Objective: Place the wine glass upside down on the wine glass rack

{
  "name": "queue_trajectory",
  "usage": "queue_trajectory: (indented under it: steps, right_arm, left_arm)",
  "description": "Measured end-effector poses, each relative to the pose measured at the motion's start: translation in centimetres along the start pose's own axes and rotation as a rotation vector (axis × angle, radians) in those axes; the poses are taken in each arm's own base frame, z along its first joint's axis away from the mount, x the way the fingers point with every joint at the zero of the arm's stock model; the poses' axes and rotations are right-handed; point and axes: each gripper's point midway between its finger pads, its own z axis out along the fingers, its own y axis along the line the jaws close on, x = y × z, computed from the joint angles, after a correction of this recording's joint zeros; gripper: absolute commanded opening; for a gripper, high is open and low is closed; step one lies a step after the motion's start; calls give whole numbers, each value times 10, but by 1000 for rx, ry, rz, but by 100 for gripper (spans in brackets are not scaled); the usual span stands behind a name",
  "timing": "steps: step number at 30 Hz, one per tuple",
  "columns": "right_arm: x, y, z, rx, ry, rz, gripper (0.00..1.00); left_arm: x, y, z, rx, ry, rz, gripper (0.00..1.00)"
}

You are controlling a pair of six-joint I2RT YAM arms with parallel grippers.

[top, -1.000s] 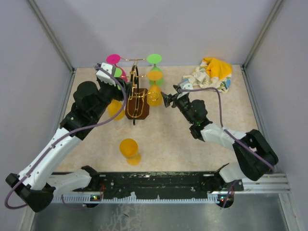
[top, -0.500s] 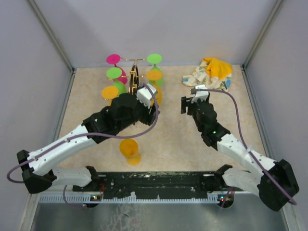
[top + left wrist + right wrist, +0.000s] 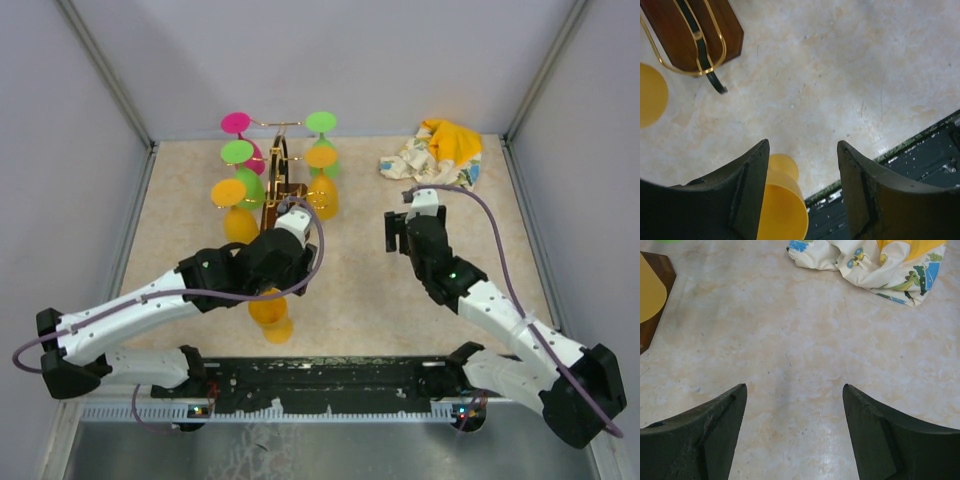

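Observation:
A loose orange wine glass (image 3: 268, 312) sits on the table near the front edge, apart from the rack. The gold wire wine glass rack (image 3: 283, 190) on its dark wooden base holds several pink, green and orange glasses hanging upside down. My left gripper (image 3: 278, 282) is open just above the loose glass. In the left wrist view the glass (image 3: 782, 212) shows beside the left finger (image 3: 747, 190), and the gripper (image 3: 802, 147) holds nothing. The rack's base (image 3: 700, 22) lies beyond. My right gripper (image 3: 398, 232) is open and empty over bare table, right of the rack (image 3: 662, 270).
A crumpled yellow and white printed cloth (image 3: 438, 155) lies at the back right, also in the right wrist view (image 3: 880, 265). The black rail (image 3: 320, 375) of the arm bases runs along the front edge, close in front of the loose glass. Grey walls close in the table.
My left arm has swung from the rack's left side down to the front middle, over the loose orange glass. My right gripper has pulled back from the rack to the right.

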Motion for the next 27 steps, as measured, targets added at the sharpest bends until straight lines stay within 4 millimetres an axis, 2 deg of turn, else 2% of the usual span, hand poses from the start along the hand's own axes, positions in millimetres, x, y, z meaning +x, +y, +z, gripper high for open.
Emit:
queue_trajectory:
  steps: [5,12,15,20,24,27]
  right_arm:
    - [1,-2,-5,3,7,15,78]
    - [5,-3,-5,5,22,21,78]
    - [5,-3,-6,5,25,19,78]
    - [5,-3,-6,5,24,20,78]
    - [5,-3,-6,5,23,21,78]
    - [4,-3,-6,5,20,22,78]
  left_arm:
    - [34,2,-10,-51,117,-72,61]
    - [73,5,-16,-172,269,-74,60]
    - [81,7,-19,-199,293,-80,57]
    - [89,12,-18,-226,309,-95,44]
    - [96,12,-13,-228,311,-96,39]
    - [103,12,-8,-223,314,-95,31]
